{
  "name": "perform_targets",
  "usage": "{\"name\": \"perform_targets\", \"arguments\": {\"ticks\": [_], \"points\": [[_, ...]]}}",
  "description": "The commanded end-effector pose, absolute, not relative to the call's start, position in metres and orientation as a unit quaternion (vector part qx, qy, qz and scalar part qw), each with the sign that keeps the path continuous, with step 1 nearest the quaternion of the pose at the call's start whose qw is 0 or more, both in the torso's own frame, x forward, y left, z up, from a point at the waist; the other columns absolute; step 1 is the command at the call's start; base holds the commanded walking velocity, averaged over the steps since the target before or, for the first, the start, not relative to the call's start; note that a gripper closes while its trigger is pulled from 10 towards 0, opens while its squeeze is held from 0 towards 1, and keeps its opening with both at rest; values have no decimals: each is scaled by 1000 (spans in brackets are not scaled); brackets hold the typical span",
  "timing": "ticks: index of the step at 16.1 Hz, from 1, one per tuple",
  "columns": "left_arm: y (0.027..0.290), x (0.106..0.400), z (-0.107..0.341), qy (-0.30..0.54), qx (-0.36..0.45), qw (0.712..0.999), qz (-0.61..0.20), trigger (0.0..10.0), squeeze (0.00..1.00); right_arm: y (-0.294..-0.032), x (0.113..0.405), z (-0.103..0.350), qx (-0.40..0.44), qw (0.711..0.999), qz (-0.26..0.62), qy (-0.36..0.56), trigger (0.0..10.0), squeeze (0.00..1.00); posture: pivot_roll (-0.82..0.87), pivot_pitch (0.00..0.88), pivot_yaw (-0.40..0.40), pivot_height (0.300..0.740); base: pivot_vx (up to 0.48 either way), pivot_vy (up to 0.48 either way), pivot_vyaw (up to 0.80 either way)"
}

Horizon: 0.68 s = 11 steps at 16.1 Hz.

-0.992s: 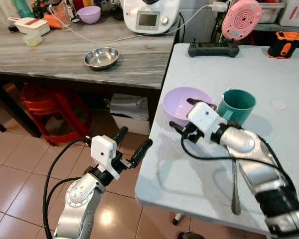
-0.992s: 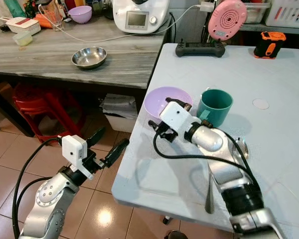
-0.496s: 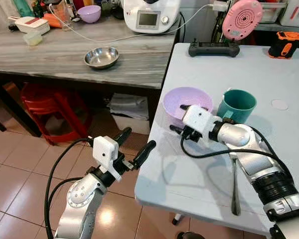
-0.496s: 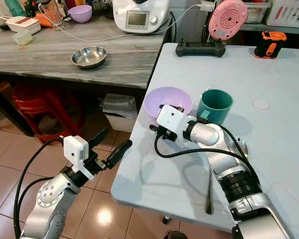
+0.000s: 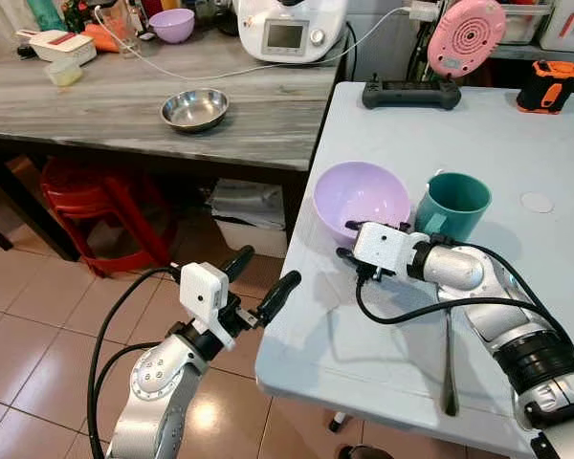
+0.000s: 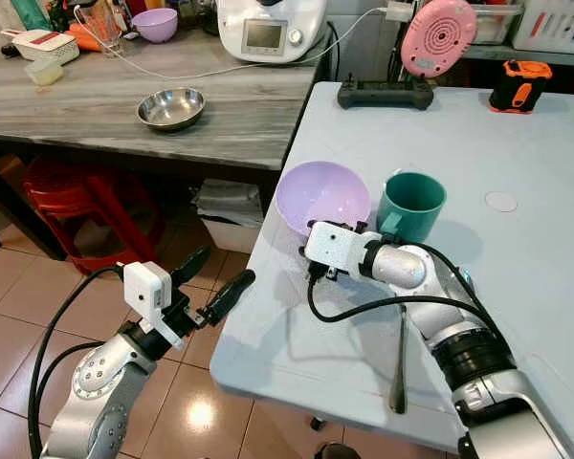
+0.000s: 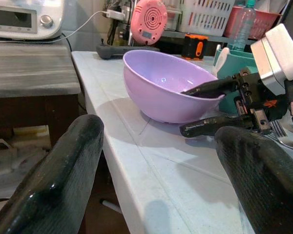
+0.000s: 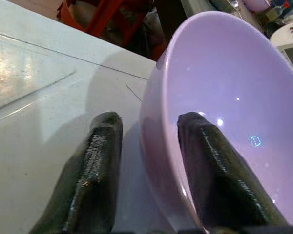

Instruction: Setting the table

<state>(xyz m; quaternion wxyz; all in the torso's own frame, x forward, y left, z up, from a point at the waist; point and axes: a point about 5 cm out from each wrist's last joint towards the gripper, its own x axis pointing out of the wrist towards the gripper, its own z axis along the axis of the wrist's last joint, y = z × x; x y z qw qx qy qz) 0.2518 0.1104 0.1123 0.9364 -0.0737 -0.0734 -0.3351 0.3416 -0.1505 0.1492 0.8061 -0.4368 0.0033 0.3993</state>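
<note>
A lilac bowl stands upright near the left edge of the white table, with a teal cup just to its right. My right gripper is at the bowl's near rim and is open. In the right wrist view one finger is inside the bowl and the other finger is outside, a small gap from the wall. A metal utensil lies on the table under my right forearm. My left gripper hangs open off the table's front left corner, holding nothing.
A grey counter on the left carries a steel bowl, a white kitchen machine and a second purple bowl. A red stool stands under it. A black controller, a pink fan and an orange tool sit at the table's far end.
My right gripper has come down and back from above the bowl to its near rim, and its fingers now straddle the rim. The left arm has barely shifted.
</note>
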Motion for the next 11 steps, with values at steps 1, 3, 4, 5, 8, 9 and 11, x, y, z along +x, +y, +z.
{"name": "perform_targets", "arguments": {"ticks": [1, 3, 4, 5, 8, 9, 11], "points": [[112, 251, 115, -76, -72, 936, -336, 10000, 0, -149, 343, 151, -445, 798, 406, -2, 0, 0, -134, 131, 82, 740, 0, 0, 0], [112, 252, 115, -76, -72, 936, -335, 10000, 0, -150, 343, 152, -449, 797, 404, -7, 0, 0, -134, 131, 82, 740, 0, 0, 0], [111, 252, 115, -76, -71, 936, -335, 10000, 0, -151, 343, 153, -450, 797, 402, -10, 0, 0, -134, 131, 82, 740, 0, 0, 0], [111, 252, 115, -76, -71, 937, -334, 10000, 0, -151, 344, 155, -449, 799, 399, -16, 0, 0, -135, 131, 83, 740, 0, 0, 0], [111, 252, 115, -77, -71, 937, -334, 10000, 0, -153, 345, 158, -445, 803, 395, -28, 0, 0, -135, 133, 82, 740, 0, 0, 0], [110, 252, 115, -77, -72, 937, -334, 10000, 0, -153, 345, 158, -442, 806, 393, -29, 0, 0, -135, 133, 82, 740, 0, 0, 0], [110, 251, 115, -79, -73, 935, -337, 10000, 0, -153, 345, 158, -439, 808, 393, -34, 0, 0, -133, 132, 80, 740, 0, 0, 0]]}}
